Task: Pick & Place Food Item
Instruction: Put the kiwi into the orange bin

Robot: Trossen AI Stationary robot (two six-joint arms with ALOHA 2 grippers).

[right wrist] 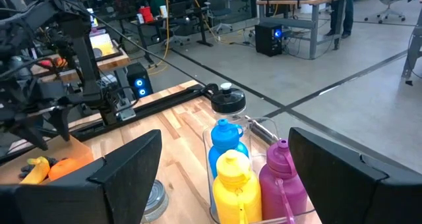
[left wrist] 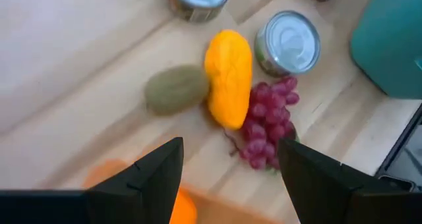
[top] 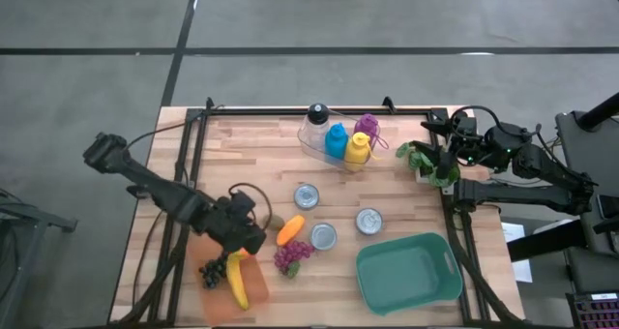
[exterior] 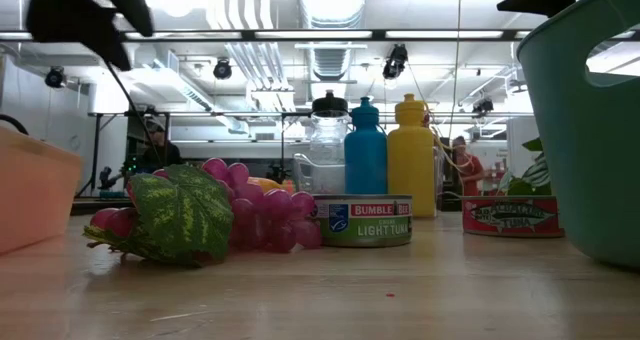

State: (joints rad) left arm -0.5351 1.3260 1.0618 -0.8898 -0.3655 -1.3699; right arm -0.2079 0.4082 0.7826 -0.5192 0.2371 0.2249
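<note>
Hovering over the bench's front-left area, the left gripper (top: pixel 253 234) has its fingers spread and nothing between them, just above the orange tray (top: pixel 215 288). That tray sits at the front-left corner with a banana (top: pixel 235 281) and dark grapes (top: pixel 212 269) on it. Just right of the gripper lie a kiwi (left wrist: pixel 175 89), then an orange mango (left wrist: pixel 229 77) touching it, then a bunch of red grapes (left wrist: pixel 267 123) against the mango's front end. Three tins stand mid-bench: one behind the mango (top: pixel 307 195), a tuna tin (exterior: pixel 362 221) beside the grapes, and another further right (top: pixel 368 221). A clear bin (top: pixel 320 150) at the back edge holds a clear bottle (top: pixel 316 122), blue bottle (top: pixel 336 140), yellow bottle (top: pixel 357 150) and purple bottle (top: pixel 367 126). The teal tub (top: pixel 409 276) sits at the front-right corner. The right gripper (top: pixel 443 153) waits at the right edge near the back, fingers apart, empty, above a leafy green item (top: pixel 430 166).
</note>
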